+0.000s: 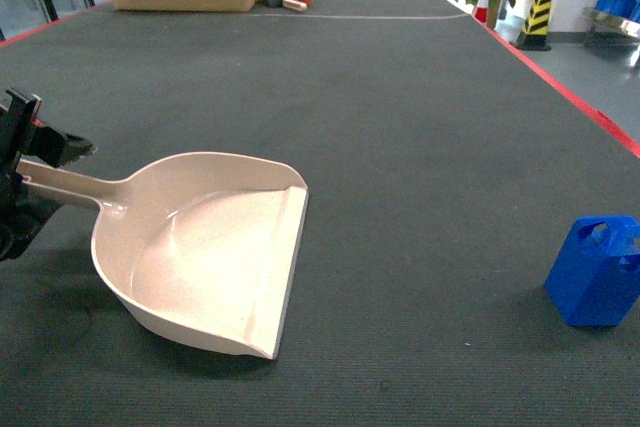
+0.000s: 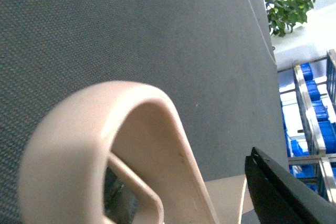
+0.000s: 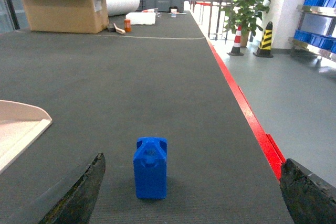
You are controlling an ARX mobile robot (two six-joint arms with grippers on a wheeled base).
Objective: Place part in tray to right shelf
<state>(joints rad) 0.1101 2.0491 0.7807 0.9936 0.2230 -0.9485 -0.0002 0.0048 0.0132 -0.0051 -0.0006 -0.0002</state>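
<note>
Bright-blue part stands upright — right claw open before it; left claw closing on tray handle.

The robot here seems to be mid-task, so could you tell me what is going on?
The left end effector is at the handle of the beige tray, which lies on the dark mat with nothing in it. The blue part stands upright on the mat to the tray's right, untouched. The right end effector is open, its fingers spread either side of the part and short of it. So the part is not yet in the tray.
</note>
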